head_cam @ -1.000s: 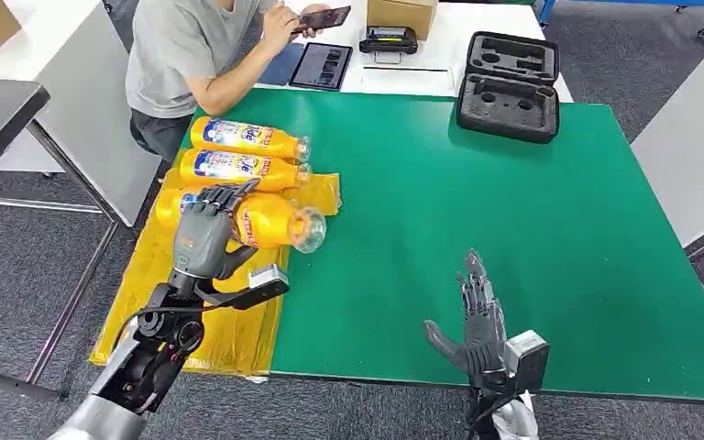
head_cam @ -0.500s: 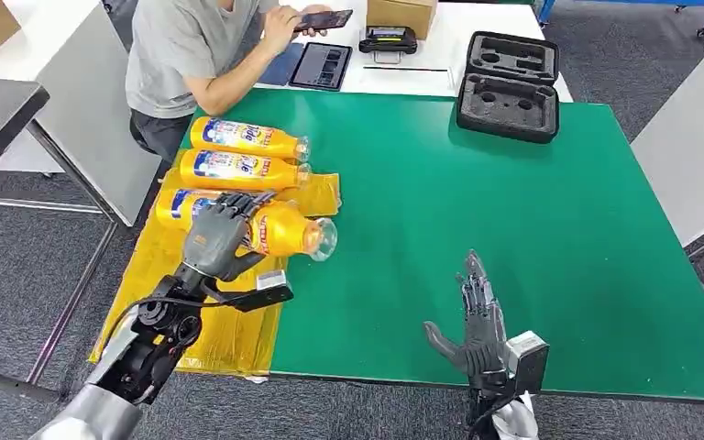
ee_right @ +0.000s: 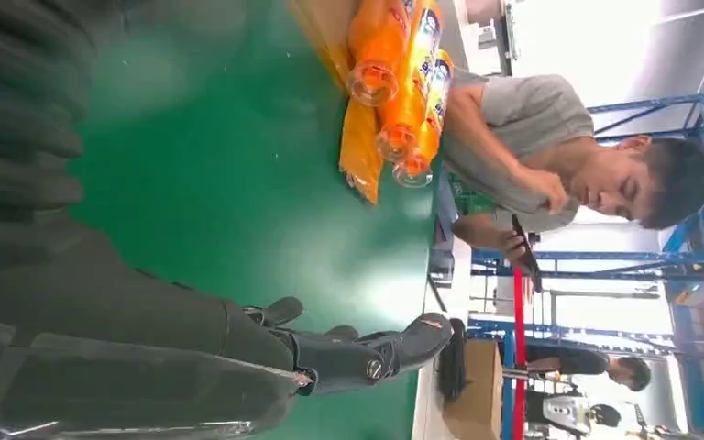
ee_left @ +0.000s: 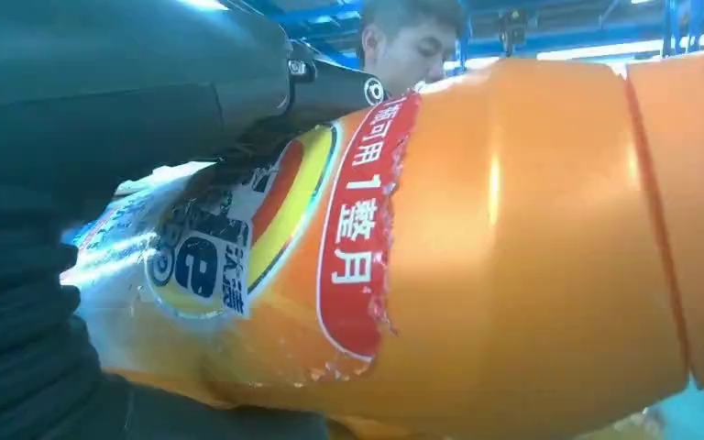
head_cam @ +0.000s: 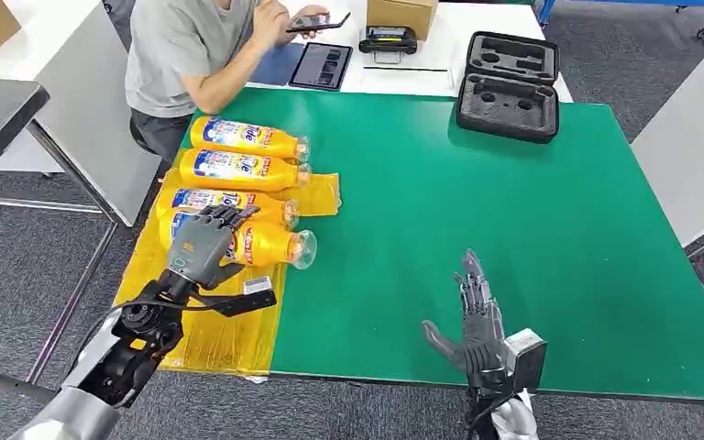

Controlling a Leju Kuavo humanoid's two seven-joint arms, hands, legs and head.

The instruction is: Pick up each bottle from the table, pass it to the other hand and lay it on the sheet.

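My left hand [head_cam: 203, 246] has its dark fingers [head_cam: 225, 216] curled over the label end of a yellow-orange plastic bottle with a clear cap [head_cam: 252, 245], and my thumb is tucked under its near side, so I am gripping it. In the left wrist view the bottle's orange body [ee_left: 513, 238] sits right against my fingers [ee_left: 128, 82], its red and blue label crumpled beneath them. The bottle is on its side, body over the glossy yellow sheet [head_cam: 229, 335] and cap end reaching past the sheet's edge over the green table top [head_cam: 477, 192]. It does not rest on the sheet yet but hangs above it.

My right hand [head_cam: 478, 321] is well apart from the sheet, at the near edge of the table, fingers straight and spread, holding nothing.

Beyond the bottle I hold, three more like it lie on their sides on the sheet, caps toward the middle of the table: one [head_cam: 229, 199] just beside mine, the next [head_cam: 238, 170] behind that, the last [head_cam: 243, 137] at the sheet's far end. On the table away from the sheet I see no bottle, just a black foam-lined case [head_cam: 509, 87] at the far side. A person in a grey shirt [head_cam: 183, 46] sits behind the sheet's far end.

I judge the task nearly finished: three bottles laid, the fourth still held above the sheet, and what remains is laying it down, letting go and drawing my hand off.
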